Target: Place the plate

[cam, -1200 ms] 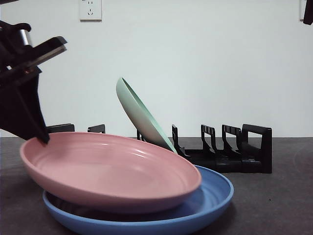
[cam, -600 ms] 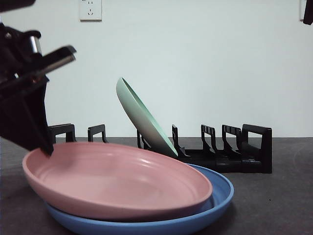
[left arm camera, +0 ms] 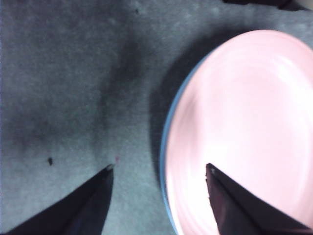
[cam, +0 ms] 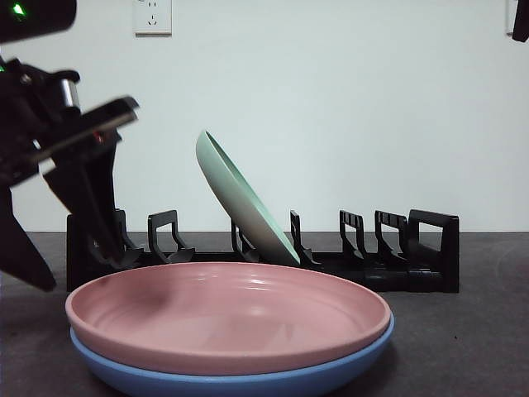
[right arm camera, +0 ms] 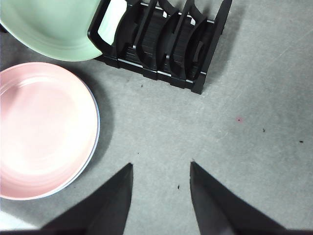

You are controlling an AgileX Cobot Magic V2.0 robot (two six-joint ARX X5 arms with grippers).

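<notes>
A pink plate (cam: 231,310) lies flat, nested in a blue plate (cam: 231,382) at the table's front. My left gripper (cam: 74,265) hangs open just above the pink plate's left rim, holding nothing. In the left wrist view its jaws straddle the edge of the pink plate (left arm camera: 244,122) and the thin blue plate rim (left arm camera: 165,147). A green plate (cam: 244,203) leans tilted in a black rack (cam: 397,269) behind. My right gripper (right arm camera: 161,166) is open and high over bare table, right of the pink plate (right arm camera: 44,132).
The black rack (right arm camera: 166,49) runs across the back with several free slots on either side of the green plate (right arm camera: 54,29). A wall socket (cam: 153,16) sits high on the white wall. Grey tabletop spreads right of the stacked plates.
The pink plate was held tilted by its left rim; it has sunk flat onto the blue plate. My left gripper has let go and shifted right.
</notes>
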